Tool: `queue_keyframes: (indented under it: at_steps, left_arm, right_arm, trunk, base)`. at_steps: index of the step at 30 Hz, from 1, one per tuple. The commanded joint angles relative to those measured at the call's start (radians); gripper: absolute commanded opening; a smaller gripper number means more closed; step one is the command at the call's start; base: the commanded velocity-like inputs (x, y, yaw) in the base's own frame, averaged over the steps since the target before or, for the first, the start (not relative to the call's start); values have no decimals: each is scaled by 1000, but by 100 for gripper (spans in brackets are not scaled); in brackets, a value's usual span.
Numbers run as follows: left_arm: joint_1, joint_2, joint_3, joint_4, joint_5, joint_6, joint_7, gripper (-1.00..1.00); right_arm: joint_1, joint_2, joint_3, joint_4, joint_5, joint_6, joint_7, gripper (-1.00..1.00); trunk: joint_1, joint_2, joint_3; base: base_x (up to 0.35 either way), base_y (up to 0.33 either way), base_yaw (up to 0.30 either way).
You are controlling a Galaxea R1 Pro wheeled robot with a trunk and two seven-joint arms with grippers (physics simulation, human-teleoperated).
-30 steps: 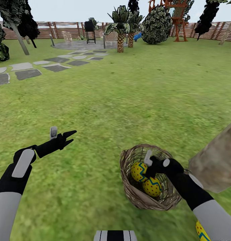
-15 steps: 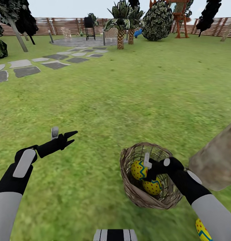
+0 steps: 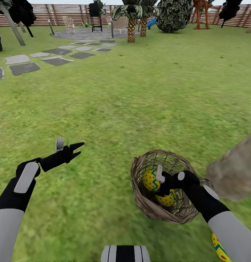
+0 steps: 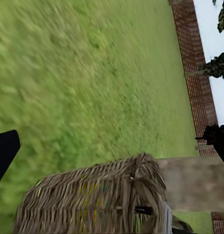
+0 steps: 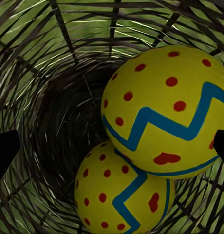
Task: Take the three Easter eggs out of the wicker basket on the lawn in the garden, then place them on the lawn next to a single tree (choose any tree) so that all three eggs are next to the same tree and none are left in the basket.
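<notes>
The wicker basket (image 3: 149, 207) stands on the lawn (image 3: 140, 91) just left of a tree (image 3: 236, 171) with a thick pale trunk. Two Easter eggs (image 3: 150, 181) (image 3: 167, 200) lie inside it, seen close up in the right wrist view as an upper egg (image 5: 163, 112) resting on a lower one (image 5: 124, 195). My right gripper (image 3: 158, 189) (image 5: 112, 148) reaches down into the basket, open, its fingertips (image 5: 5, 151) wide apart on either side of the eggs. A third egg (image 3: 219, 249) lies on the grass by the trunk, under my right arm. My left gripper (image 3: 79, 148) hovers open over grass, left of the basket (image 4: 92, 200).
Grey stepping stones (image 3: 25, 67) lead to a round patio (image 3: 85, 33) at the back left. Two short palms (image 3: 131, 25), a bush (image 3: 174, 14) and a playset stand before the slatted fence (image 3: 67, 12). Open grass stretches ahead and to the left.
The head camera has tilted down, so the whole scene has slid up. My right gripper sits slightly deeper in the basket. The left arm has not moved.
</notes>
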Motion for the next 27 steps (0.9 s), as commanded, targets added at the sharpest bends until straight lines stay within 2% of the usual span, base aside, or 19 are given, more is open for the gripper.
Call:
queue_keyframes:
  at_steps: [1,4,7,8,13,17,21,24,27]
  left_arm:
    - [0,0,1,0,-1,6,-4,100]
    - [0,0,1,0,-1,6,-4,100]
    - [0,0,1,0,-1,5,-4,100]
    - [0,0,2,0,-1,6,-4,100]
    - [0,0,2,0,-1,6,-4,100]
    - [-1,0,2,0,-1,6,-4,100]
    - [0,0,2,0,-1,6,-4,100]
    - [0,0,2,0,-1,6,-4,100]
    - [5,6,3,2,2,7,-8,100]
  right_arm:
    - [-1,-1,2,-2,3,7,1,100]
    - [-1,0,2,-5,4,7,-41,100]
    - [-1,0,2,-4,4,8,-131,100]
    - [-1,0,1,-3,4,8,-171,100]
    - [-2,2,1,-5,3,8,-263,100]
    - [-6,3,-2,-4,1,10,-340,100]
    - [-8,4,-3,-7,-2,10,-369,100]
    - [-8,4,-4,-8,-3,7,-373,100]
    - [-14,9,-3,-13,-4,5,-368,100]
  trunk:
    - [0,-1,-5]
    - [2,-1,-16]
    - [3,-2,-28]
    - [3,-2,-28]
    - [3,-2,-28]
    - [5,-3,-43]
    - [6,-3,-51]
    - [7,-4,-63]
    - [7,-4,-63]
  base:
    - [0,0,0]
    - [0,0,0]
    - [0,0,0]
    - [0,0,0]
    - [0,0,0]
    - [0,0,0]
    - [0,0,0]
    - [0,0,0]
    - [0,0,0]
